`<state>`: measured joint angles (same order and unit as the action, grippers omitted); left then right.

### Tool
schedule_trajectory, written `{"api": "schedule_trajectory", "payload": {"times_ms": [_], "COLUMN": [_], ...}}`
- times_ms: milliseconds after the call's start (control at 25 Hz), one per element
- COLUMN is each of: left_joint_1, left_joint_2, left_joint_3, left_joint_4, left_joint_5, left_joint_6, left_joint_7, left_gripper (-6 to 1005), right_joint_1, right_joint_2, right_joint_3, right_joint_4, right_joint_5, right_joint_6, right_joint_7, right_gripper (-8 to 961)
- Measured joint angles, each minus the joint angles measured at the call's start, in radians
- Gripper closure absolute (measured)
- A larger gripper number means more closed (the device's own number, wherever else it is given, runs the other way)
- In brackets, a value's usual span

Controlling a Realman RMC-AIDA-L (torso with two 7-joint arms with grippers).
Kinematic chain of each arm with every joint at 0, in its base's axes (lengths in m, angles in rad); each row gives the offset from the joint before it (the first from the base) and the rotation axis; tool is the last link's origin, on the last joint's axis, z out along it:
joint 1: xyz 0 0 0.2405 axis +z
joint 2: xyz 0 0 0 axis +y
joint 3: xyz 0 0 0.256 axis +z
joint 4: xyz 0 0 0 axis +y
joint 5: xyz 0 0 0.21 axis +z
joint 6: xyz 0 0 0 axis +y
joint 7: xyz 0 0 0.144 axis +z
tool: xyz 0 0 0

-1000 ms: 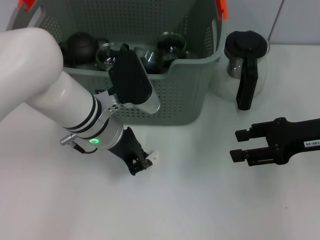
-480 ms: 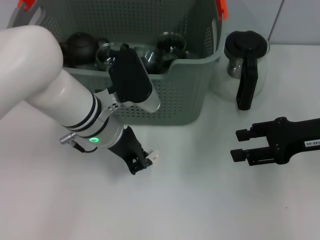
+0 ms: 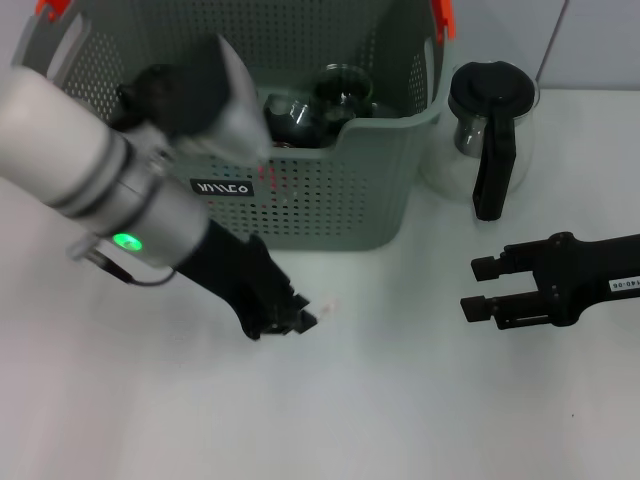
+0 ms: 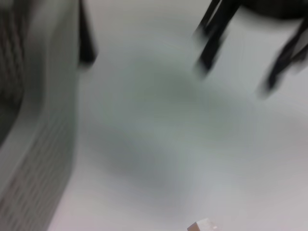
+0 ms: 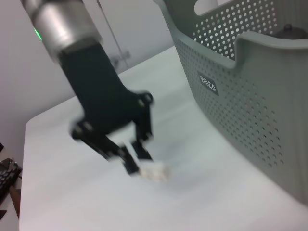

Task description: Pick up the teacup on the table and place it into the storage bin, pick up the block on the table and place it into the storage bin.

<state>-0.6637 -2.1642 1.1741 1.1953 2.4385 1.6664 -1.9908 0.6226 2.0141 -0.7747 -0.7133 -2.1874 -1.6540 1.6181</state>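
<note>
The small white block [image 3: 325, 308] [image 5: 154, 171] [image 4: 204, 225] is held above the table, right at the tip of my left gripper [image 3: 297, 322] [image 5: 132, 159], which reaches down in front of the storage bin [image 3: 340, 200] [image 5: 240, 110]. Both the gripper and the block are smeared by motion. The block is gripped, not only touched. Glass teacups [image 3: 345, 85] lie inside the bin beside a black teapot [image 3: 150, 85]. My right gripper [image 3: 481, 289] hangs open above the table at the right, holding nothing.
A glass pitcher [image 3: 490, 130] with a black lid and handle stands just right of the bin. Orange clips [image 3: 443, 18] sit on the bin's rim. White tabletop stretches between the two grippers and along the front.
My left forearm has swung up and to the left, uncovering the bin's black label. Its gripper has closed on the block and lifted it. The right arm has not moved.
</note>
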Motion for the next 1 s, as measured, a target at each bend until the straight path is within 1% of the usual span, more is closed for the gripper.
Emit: {"api": "schedule_trajectory", "payload": {"times_ms": [80, 120, 160, 240, 360, 480, 560, 640, 720, 800, 880, 1000], "left_joint_1": [-0.014, -0.024, -0.033, -0.047, -0.065, -0.084, -0.099, -0.117, -0.144, -0.174, -0.197, -0.224], "left_joint_2": [0.007, 0.015, 0.025, 0.044, 0.068, 0.076, 0.084, 0.099, 0.114, 0.123, 0.124, 0.121], "left_joint_3": [-0.098, -0.161, -0.21, -0.281, -0.361, -0.418, -0.428, -0.411, -0.387, -0.368, -0.348, -0.282], "left_joint_4": [0.025, 0.035, 0.041, 0.047, 0.053, 0.058, 0.055, 0.029, -0.033, -0.115, -0.19, -0.287], "left_joint_5": [-0.06, -0.1, -0.135, -0.196, -0.26, -0.287, -0.289, -0.269, -0.229, -0.179, -0.121, -0.017], "left_joint_6": [0.096, 0.147, 0.18, 0.207, 0.17, 0.074, -0.019, -0.127, -0.236, -0.324, -0.405, -0.539], "left_joint_7": [0.037, 0.054, 0.063, 0.069, 0.062, 0.049, 0.027, -0.007, -0.035, -0.045, -0.052, -0.08], "left_gripper": [850, 848, 846, 843, 838, 833, 829, 826, 823, 819, 816, 811], "right_joint_1": [0.002, 0.003, 0.004, 0.005, 0.004, 0.002, 0.001, 0.0, 0.001, 0.003, 0.005, 0.008], "right_joint_2": [0.0, 0.0, 0.0, 0.001, 0.001, 0.001, 0.001, 0.002, 0.003, 0.005, 0.007, 0.007], "right_joint_3": [0.0, 0.0, 0.0, 0.0, 0.0, 0.0, 0.0, 0.0, 0.0, 0.001, 0.004, 0.007], "right_joint_4": [0.0, 0.0, 0.0, 0.0, 0.0, 0.0, 0.0, 0.0, 0.0, 0.0, 0.0, 0.0], "right_joint_5": [0.0, 0.0, 0.0, 0.0, 0.0, 0.001, 0.001, 0.001, 0.002, 0.002, 0.002, 0.002], "right_joint_6": [0.0, 0.0, 0.0, 0.0, -0.001, -0.004, -0.005, -0.009, -0.015, -0.016, -0.017, -0.017], "right_joint_7": [0.0, 0.0, 0.001, 0.001, 0.002, 0.003, 0.003, 0.003, 0.003, 0.003, 0.003, 0.003], "right_gripper": [254, 254, 254, 254, 255, 255, 255, 255, 255, 253, 252, 254]}}
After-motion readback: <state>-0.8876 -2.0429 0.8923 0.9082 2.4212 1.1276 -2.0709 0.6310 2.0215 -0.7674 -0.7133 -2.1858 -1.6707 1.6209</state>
